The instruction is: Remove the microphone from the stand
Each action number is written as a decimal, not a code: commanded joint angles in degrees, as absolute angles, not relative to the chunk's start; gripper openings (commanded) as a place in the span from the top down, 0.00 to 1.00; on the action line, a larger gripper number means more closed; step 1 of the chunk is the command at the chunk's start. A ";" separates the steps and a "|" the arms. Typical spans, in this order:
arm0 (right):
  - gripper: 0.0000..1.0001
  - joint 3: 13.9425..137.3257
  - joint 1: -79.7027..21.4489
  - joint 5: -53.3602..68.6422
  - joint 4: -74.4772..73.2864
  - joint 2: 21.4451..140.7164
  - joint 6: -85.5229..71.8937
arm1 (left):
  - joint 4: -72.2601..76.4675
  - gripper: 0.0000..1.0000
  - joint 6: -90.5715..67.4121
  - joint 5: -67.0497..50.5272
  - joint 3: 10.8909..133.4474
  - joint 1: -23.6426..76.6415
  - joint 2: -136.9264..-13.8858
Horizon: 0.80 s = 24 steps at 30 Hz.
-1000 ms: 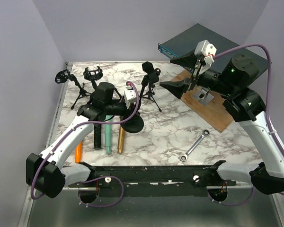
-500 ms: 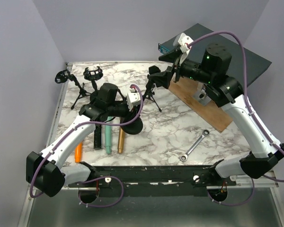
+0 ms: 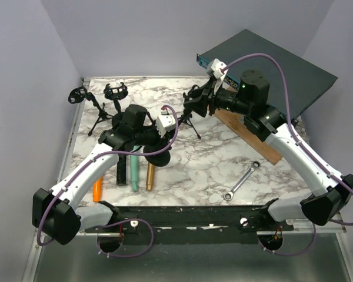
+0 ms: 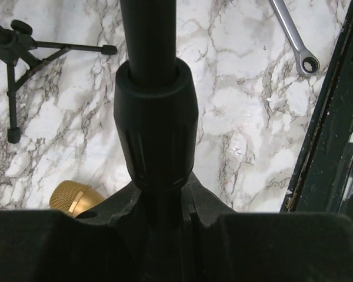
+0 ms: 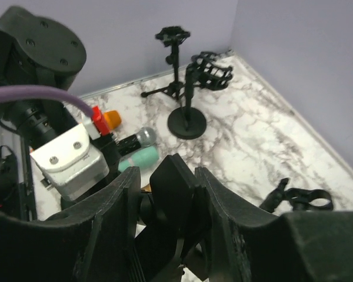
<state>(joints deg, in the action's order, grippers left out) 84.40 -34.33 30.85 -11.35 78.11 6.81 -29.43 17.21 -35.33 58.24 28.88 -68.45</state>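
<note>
Right claw (image 3: 195, 103) has swung from the far-right corner onto the microphone (image 5: 172, 185), clamping unclear; left claw (image 4: 159, 202) grips the stand (image 4: 156, 111), so its release looks next.

No legible text, label, brand or number anywhere in view. Too small to read on the blue front of the rack unit (image 3: 203, 60); equally blank-looking on the wrench (image 4: 289, 30) and white camera housing (image 5: 67, 160)

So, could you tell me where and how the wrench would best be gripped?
Probably by the straight shank of the wrench, midway between its two heads, coming straight down from above. It lies flat and diagonal on the marble table, so the grip should close across the narrow shank, square to it.
</note>
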 commanded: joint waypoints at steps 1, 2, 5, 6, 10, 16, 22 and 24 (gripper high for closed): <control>0.70 78.33 -35.85 28.87 -11.18 80.74 3.43 | -20.15 1.00 17.10 -35.08 60.62 29.53 -66.61; 0.71 77.71 -36.01 28.68 -10.77 81.08 3.12 | -19.80 1.00 17.01 -34.86 60.61 29.61 -66.62; 0.73 76.72 -36.64 27.96 -10.55 82.50 2.50 | -19.18 1.00 17.25 -34.10 60.73 29.88 -66.62; 0.73 76.15 -36.86 27.93 -10.26 82.87 2.07 | -19.06 1.00 17.27 -34.02 60.84 29.92 -66.60; 0.54 74.53 -37.46 28.56 -9.05 83.90 0.64 | -18.70 1.00 17.05 -33.66 61.00 30.06 -66.96; 0.00 77.29 -37.44 25.25 -9.85 81.04 1.52 | -15.26 1.00 16.92 -31.92 58.04 29.45 -66.81; 0.00 82.04 -37.44 21.41 -12.54 75.84 4.18 | -8.22 1.00 12.20 -34.45 56.78 22.96 -68.82; 0.00 82.36 -37.44 19.95 -12.91 73.92 5.29 | -3.67 1.00 9.40 -35.18 56.79 19.62 -70.52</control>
